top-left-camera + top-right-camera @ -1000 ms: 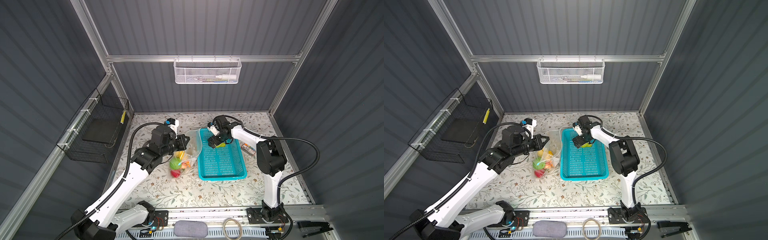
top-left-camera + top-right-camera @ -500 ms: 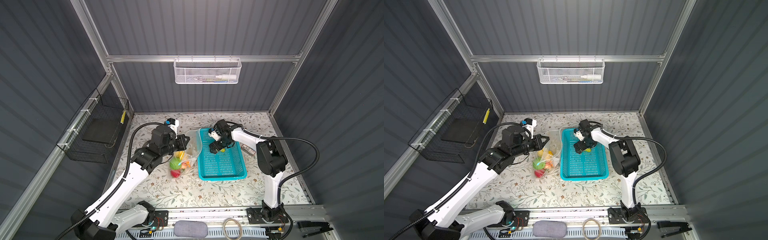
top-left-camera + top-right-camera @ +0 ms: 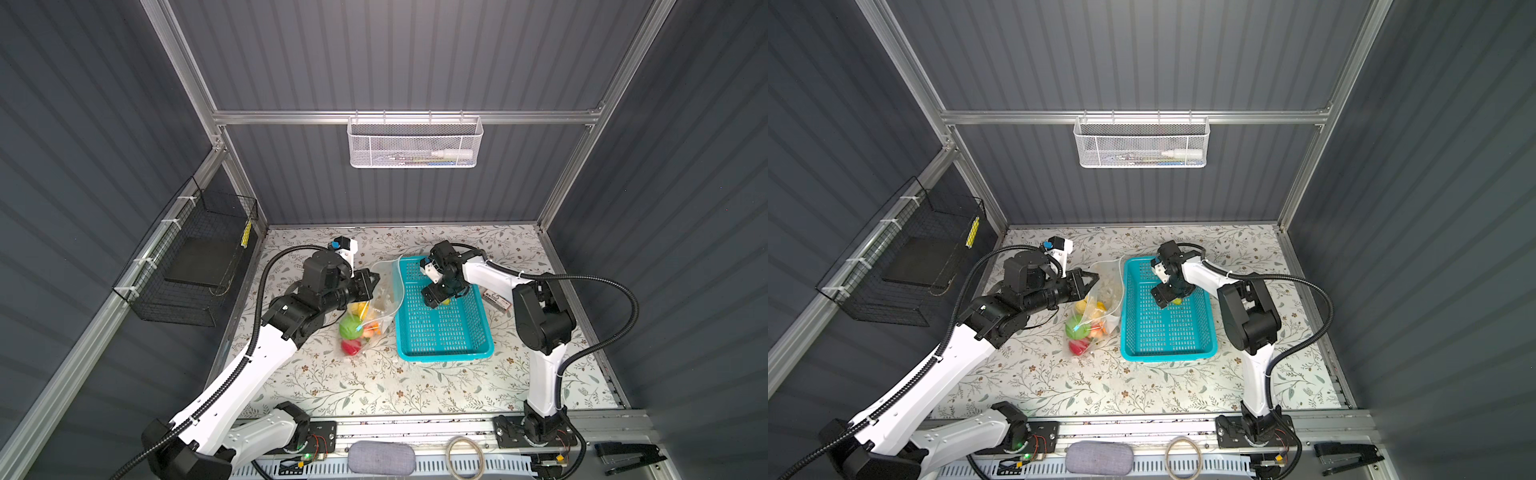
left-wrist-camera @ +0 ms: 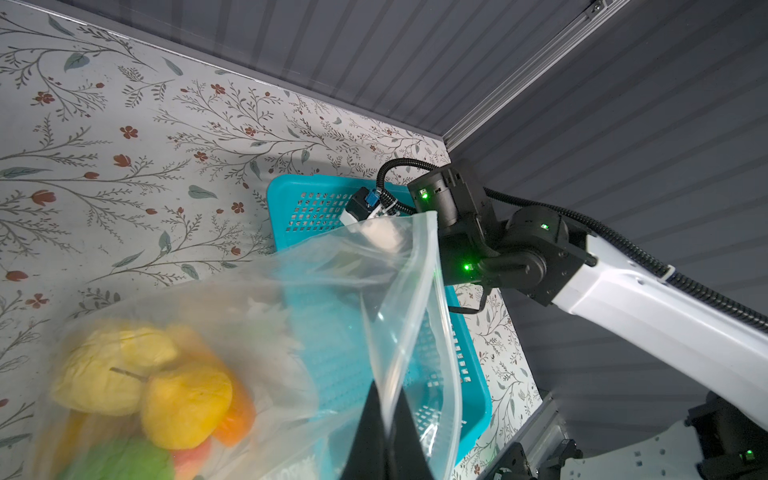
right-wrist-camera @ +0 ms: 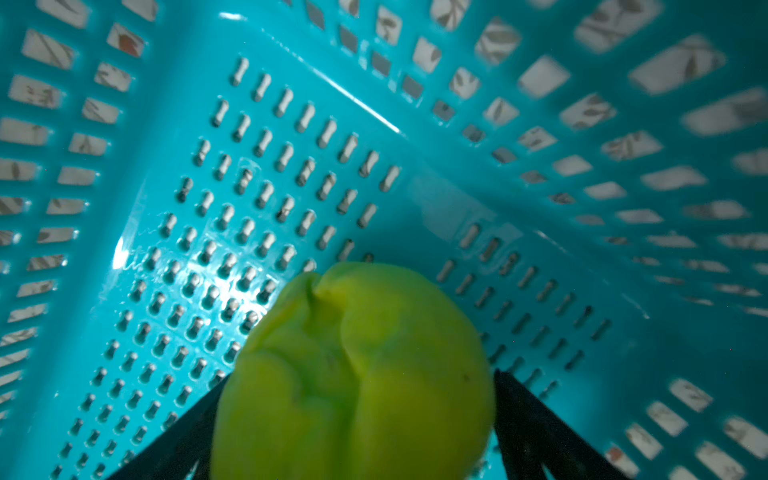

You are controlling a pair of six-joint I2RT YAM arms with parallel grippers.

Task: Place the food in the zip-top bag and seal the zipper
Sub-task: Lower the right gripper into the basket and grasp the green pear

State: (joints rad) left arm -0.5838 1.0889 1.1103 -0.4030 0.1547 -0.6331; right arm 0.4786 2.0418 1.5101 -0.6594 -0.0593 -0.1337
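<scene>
Right pincer [image 5: 359, 380] has sunk into basket [image 3: 446, 356], wide astride pepper [image 5: 349, 332]; left pincer [image 4: 386, 411] clamps zip-top bag [image 4: 353, 270] edge.

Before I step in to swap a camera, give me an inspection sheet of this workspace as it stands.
Surface: floral table, nothing amiss seen.
Job's things: bag open, food inside; pepper in basket.
Clutter: packet beside basket.
Grippers: left gripper shut on bag edge; right gripper straddles pepper, grip unclear.
Cables: hoses loop off both arms.
Surroundings: white rack, black rack on walls; stapler at front.
</scene>
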